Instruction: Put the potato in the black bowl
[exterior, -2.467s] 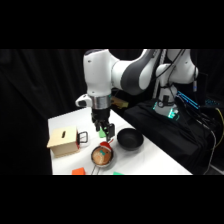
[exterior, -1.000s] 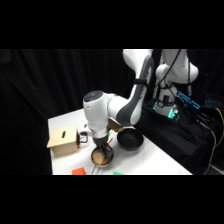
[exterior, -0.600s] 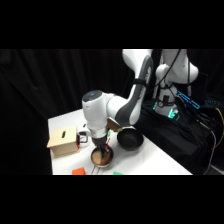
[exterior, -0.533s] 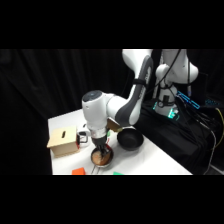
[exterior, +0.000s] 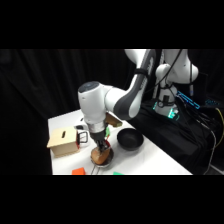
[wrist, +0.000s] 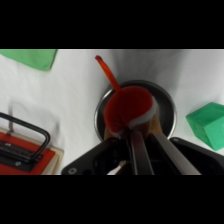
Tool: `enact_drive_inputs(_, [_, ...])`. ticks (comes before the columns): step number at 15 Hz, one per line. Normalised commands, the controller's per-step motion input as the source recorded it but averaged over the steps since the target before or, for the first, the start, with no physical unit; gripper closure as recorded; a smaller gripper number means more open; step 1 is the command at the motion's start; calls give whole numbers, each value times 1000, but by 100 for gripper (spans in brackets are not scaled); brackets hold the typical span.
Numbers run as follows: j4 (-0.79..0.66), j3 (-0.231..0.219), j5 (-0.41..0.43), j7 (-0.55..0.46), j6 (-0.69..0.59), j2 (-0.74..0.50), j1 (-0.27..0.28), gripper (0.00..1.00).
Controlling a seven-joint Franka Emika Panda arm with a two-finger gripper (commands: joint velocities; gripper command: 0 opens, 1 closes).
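The potato (wrist: 129, 106), a rounded reddish-orange lump, sits inside the shiny metal pan (wrist: 167, 102), whose thin silver handle points toward the table's front edge. My gripper (wrist: 135, 126) is down in the pan, with its fingers close together against the potato's near side; it looks shut on the potato. In the side view the gripper (exterior: 101, 149) reaches straight down into the pan (exterior: 101, 159) near the table's front edge. There the potato (exterior: 99, 157) shows only as a tan patch below it. The black bowl (exterior: 129, 138) stands empty just right of the pan and slightly further back.
A wooden box (exterior: 62, 141) with a black handle (wrist: 27, 135) stands left of the pan. One green block (wrist: 207, 125) lies close beside the pan, another (wrist: 34, 57) lies further off. An orange block (exterior: 78, 171) lies at the table's front edge. Black equipment borders the table's right side.
The arm has come down from above the pan, bringing the gripper into it. Since then it has risen a little.
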Motion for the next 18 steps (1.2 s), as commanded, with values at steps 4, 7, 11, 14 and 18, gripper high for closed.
enact_drive_inputs(4, [-278,-62,-124,180,-326,-597,77,96])
enact_drive_inputs(7, [-489,-37,-138,154,-143,-636,29,95])
enact_drive_inputs(11, [-643,-6,-145,149,26,-640,-4,95])
enact_drive_inputs(14, [-654,19,-125,146,128,-582,-34,95])
enact_drive_inputs(18, [-536,33,-101,123,191,-449,-56,95])
